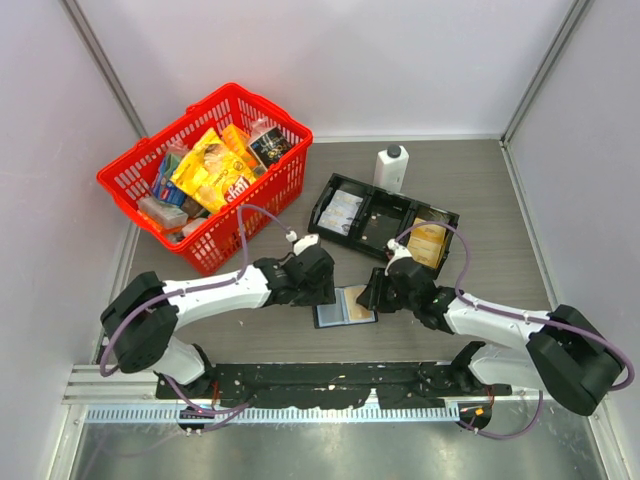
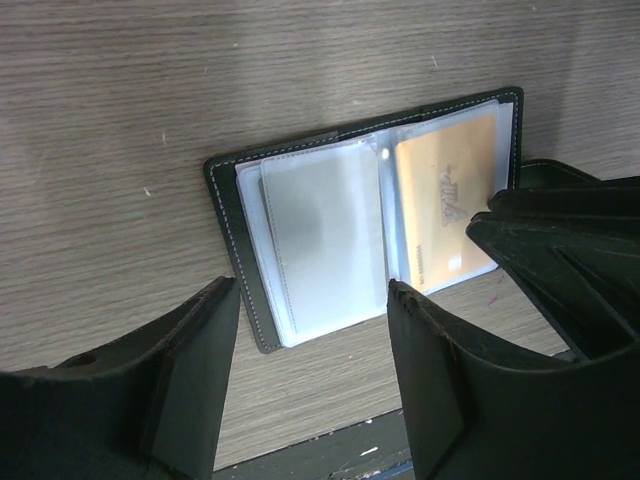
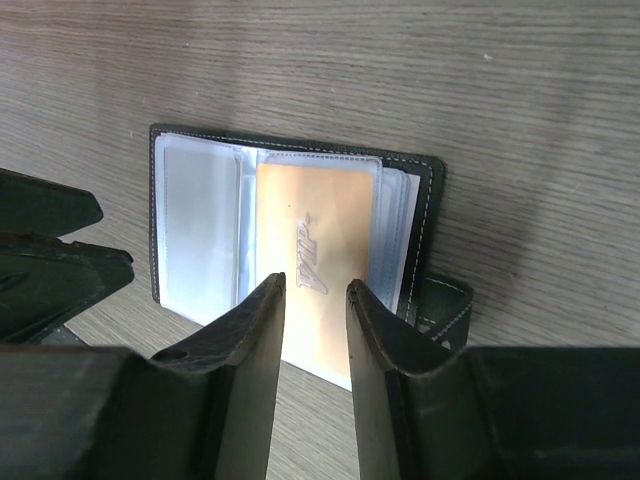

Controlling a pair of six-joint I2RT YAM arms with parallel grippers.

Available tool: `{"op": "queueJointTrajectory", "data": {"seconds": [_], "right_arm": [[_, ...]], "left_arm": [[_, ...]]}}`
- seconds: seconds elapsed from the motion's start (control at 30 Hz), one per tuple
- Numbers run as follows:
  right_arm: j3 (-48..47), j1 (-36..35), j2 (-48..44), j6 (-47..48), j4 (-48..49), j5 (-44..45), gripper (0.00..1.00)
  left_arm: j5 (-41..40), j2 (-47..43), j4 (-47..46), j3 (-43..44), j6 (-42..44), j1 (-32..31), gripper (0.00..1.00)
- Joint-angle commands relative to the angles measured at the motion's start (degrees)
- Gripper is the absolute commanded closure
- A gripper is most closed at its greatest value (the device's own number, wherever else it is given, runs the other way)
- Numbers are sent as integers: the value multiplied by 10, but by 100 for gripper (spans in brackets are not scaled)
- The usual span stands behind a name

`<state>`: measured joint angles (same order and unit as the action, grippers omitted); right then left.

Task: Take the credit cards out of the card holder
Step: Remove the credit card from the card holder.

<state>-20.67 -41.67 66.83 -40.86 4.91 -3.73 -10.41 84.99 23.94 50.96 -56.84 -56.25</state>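
Grey wood-grain table (image 1: pixel 500 200) runs between plain white walls. We count two arms, both lying low and reaching inward from the bottom corners of the overhead frame. The left arm (image 1: pixel 215 292) stretches rightward and the right arm (image 1: pixel 490 318) leftward, so their wrists nearly meet at lower centre.

Between them lies one card holder (image 1: pixel 345 306), opened flat on the table. The left gripper (image 2: pixel 312 292) hovers just beside the holder's left page, its two fingers spread wide apart. The right gripper (image 3: pixel 312 288) tips down over the right page with its fingers only a narrow gap apart. One golden-yellow credit card (image 3: pixel 315 225), lying under clear plastic, shows through that gap. Whether the tips press on it we cannot tell. The left page shows a pale grey face under its clear sleeve.

At upper left we see one red basket (image 1: pixel 215 245) packed with snack packets. At upper centre sits one black tray (image 1: pixel 380 222) of three compartments. It holds one pale flat piece (image 1: pixel 345 210) in its left compartment and one golden-yellow flat piece (image 1: pixel 428 243) in its right. One white bottle (image 1: pixel 390 168) with a black cap stands just behind the tray.
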Motion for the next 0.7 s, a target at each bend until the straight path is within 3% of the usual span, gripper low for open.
{"op": "queueJointTrajectory", "data": {"seconds": [0.0, 0.67], "right_arm": [[4, 4, 18, -11, 11, 14, 64], [5, 23, -23, -25, -46, 34, 64]], "left_arm": [[-1, 16, -24, 35, 4, -1, 37], [-22, 111, -7, 86, 37, 0, 39]]}}
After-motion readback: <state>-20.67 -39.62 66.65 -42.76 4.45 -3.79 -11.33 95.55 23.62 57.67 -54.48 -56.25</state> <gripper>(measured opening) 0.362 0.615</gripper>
